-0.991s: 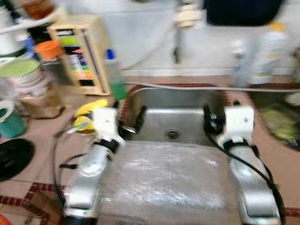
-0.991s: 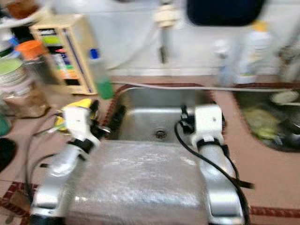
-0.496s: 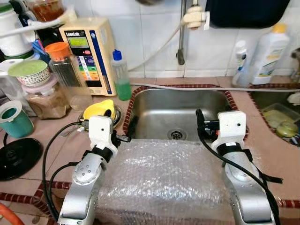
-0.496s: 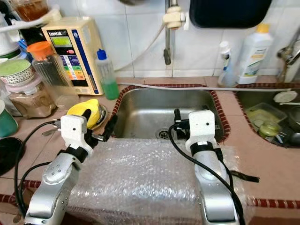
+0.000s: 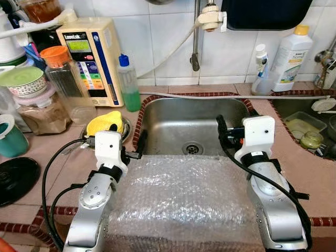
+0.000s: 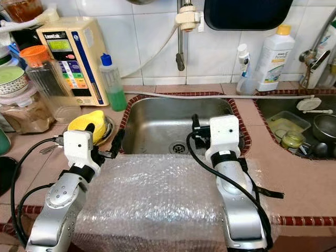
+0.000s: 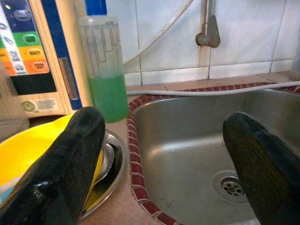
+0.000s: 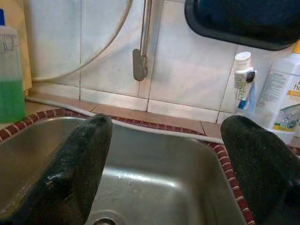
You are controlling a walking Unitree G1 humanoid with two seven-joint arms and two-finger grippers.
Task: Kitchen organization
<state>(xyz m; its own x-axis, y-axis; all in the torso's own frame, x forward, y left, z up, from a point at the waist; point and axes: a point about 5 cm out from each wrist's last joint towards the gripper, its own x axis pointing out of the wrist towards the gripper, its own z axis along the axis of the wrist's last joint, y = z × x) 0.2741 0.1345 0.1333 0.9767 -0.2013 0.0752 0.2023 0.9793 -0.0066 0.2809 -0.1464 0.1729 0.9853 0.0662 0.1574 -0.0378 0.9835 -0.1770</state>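
Stainless sink (image 5: 173,123) empty ahead, bubble wrap (image 5: 184,205) draped over its near edge between arms. Left gripper (image 7: 164,164) and right gripper (image 8: 164,164) both spread wide, holding nothing, poised at near rim. Likely targets: yellow bowl (image 5: 105,123) in metal dish left of sink, green soap bottle (image 5: 128,84) behind it. Pick one item; keep your approach clear of wrap.

arms: silver, jointed | wrists: white boxy housings | cables: black (looped loosely alongside) | fingers: black
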